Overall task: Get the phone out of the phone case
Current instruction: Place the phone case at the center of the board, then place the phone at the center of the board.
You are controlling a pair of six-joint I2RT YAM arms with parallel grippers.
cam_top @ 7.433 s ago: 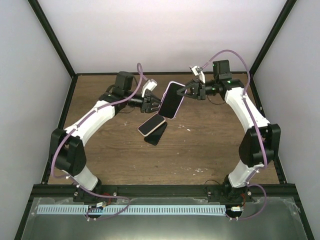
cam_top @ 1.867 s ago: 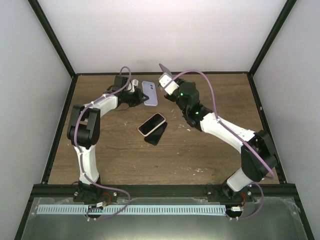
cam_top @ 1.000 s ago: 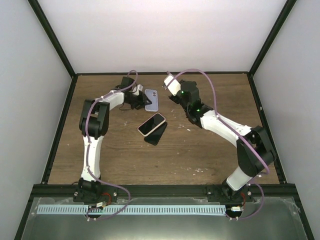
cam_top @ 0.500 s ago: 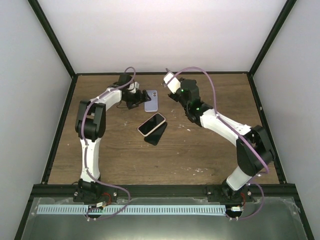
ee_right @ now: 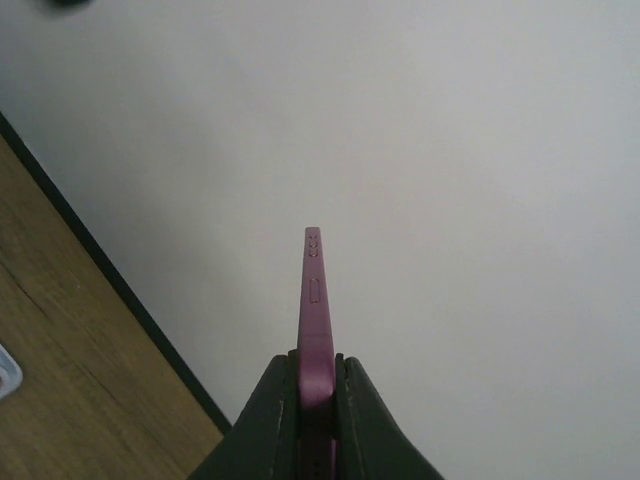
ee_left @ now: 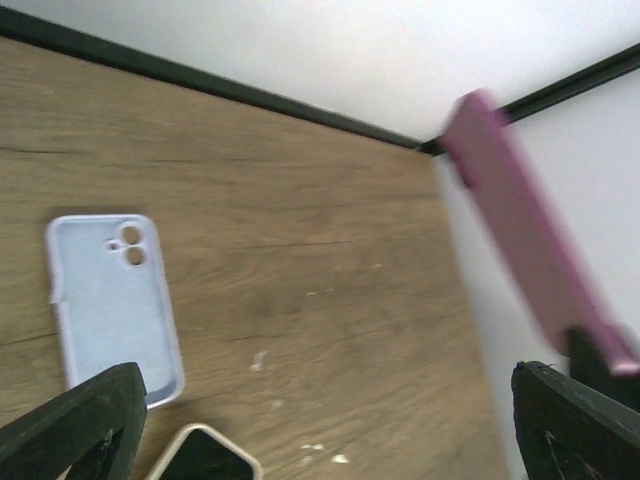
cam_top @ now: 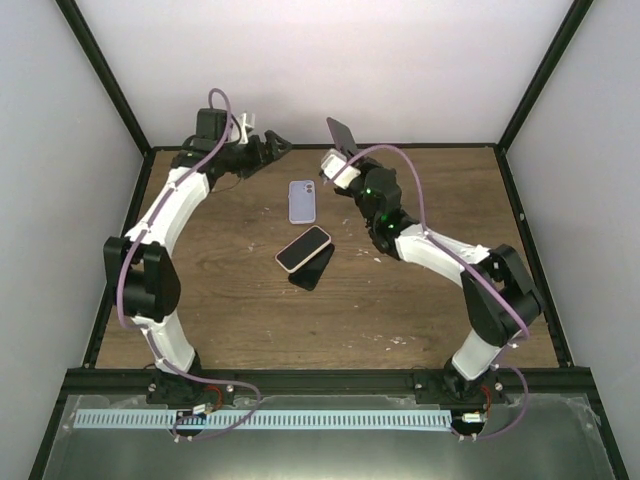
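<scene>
Well, the slim magenta phone (cam_top: 342, 135), stiff and likely slippery, is pinched by its flat faces in the right claw (ee_right: 315, 365) at upper centre, lavender phone case (cam_top: 302, 201) flat on the wooden counter (cam_top: 420, 300), left claw (cam_top: 270, 144) gaping empty.

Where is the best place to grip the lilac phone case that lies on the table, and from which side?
Grip the lilac case across its long edges, near the middle, coming down from above. It lies flat on the table with free space around it, and its narrow width probably suits the jaws better than its length.
</scene>
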